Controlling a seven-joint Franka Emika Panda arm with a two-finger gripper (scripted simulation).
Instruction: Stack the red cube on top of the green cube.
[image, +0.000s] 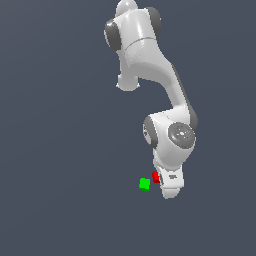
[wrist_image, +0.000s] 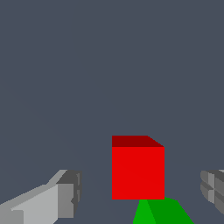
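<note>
The red cube lies between my gripper's two grey fingers, with a clear gap on each side, so my gripper is open and touches nothing. One finger and the tip of the other show in the wrist view. The green cube sits right beside the red one and is partly cut off by the picture's edge. In the exterior view the white hand hangs low over the red cube and covers part of it. The green cube sits just off the hand, on the exterior view's left.
The white arm reaches down from the top of the exterior view. A plain dark grey floor surrounds the cubes.
</note>
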